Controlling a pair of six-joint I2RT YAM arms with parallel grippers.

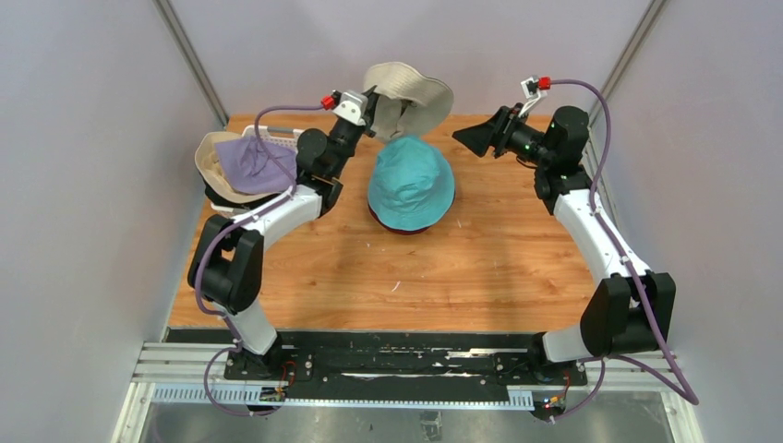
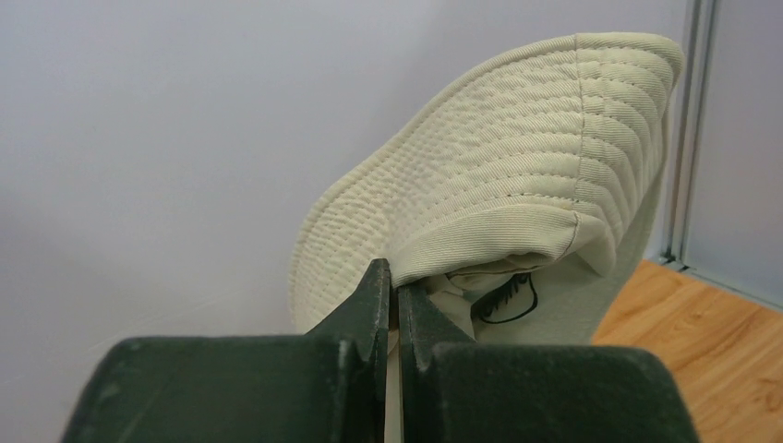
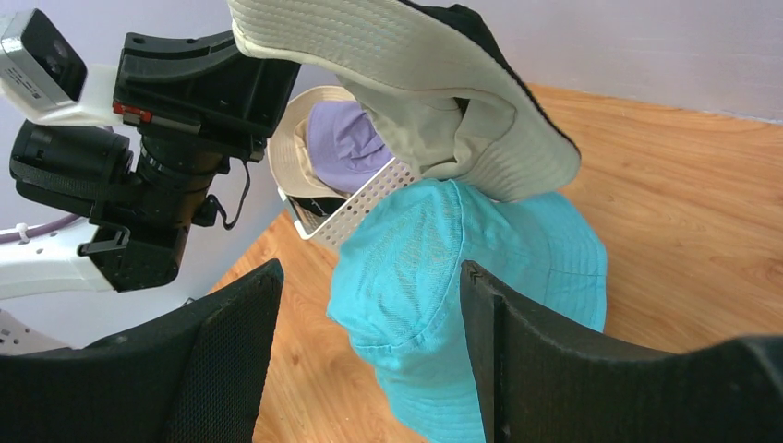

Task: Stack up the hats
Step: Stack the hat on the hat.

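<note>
- A wooden table [image 1: 480, 268] is enclosed by pale grey walls
- The teal hat [image 1: 411, 183] is seated at the centre, with a maroon hat [image 1: 399, 230] edge seen beneath it
- A white basket [image 3: 362, 205] at 10 o'clock is filled with a lavender hat [image 1: 258, 161]
- A cream hat [image 1: 411, 92] is held up at 12 o'clock, pinched by the clenched left gripper [image 2: 392, 277]
- The right gripper [image 1: 469, 137] at 2 o'clock is spread, nothing grasped

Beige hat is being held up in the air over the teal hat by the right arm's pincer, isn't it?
Not quite. The beige hat is held up in the air over the teal hat, but by the left pincer, not the right one. The left wrist view shows its jaws shut on the hat. The right pincer is open and holds nothing.
</note>
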